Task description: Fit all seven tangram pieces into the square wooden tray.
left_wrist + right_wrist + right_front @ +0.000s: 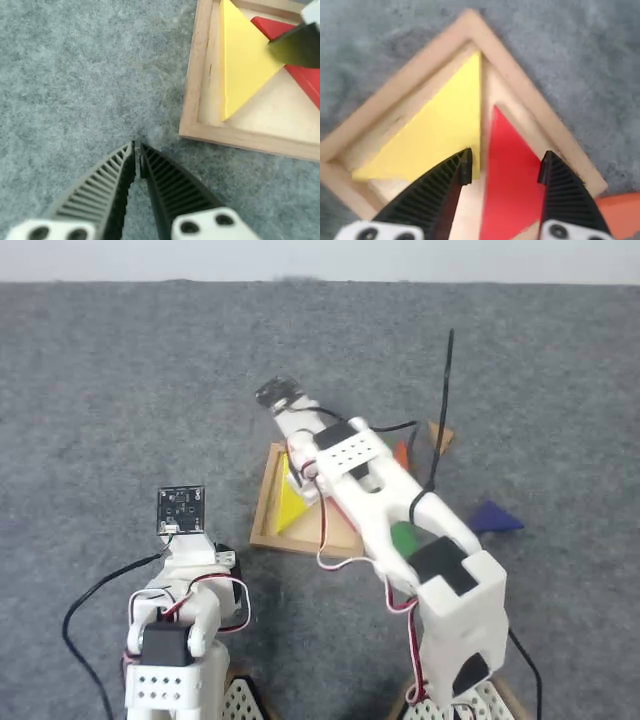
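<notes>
The square wooden tray [263, 510] lies on the grey carpet, with a yellow triangle [290, 502] inside along one wall. In the right wrist view my right gripper [506, 167] is open just above the tray [530, 85]. One finger is over the yellow triangle [440, 135], the other at the far edge of a red triangle [507, 165] lying beside it. My left gripper [136, 146] is shut and empty over the carpet near a tray corner [192, 75]. An orange piece [402, 453], a tan triangle [440, 435], a dark blue piece [495, 518] and a green piece [405, 535] lie outside the tray.
The right arm [350, 455] stretches over the tray and hides most of its inside from above. The loose pieces sit on the carpet to the tray's right. Open carpet spreads to the left and far side. A black cable [445, 390] rises behind the right arm.
</notes>
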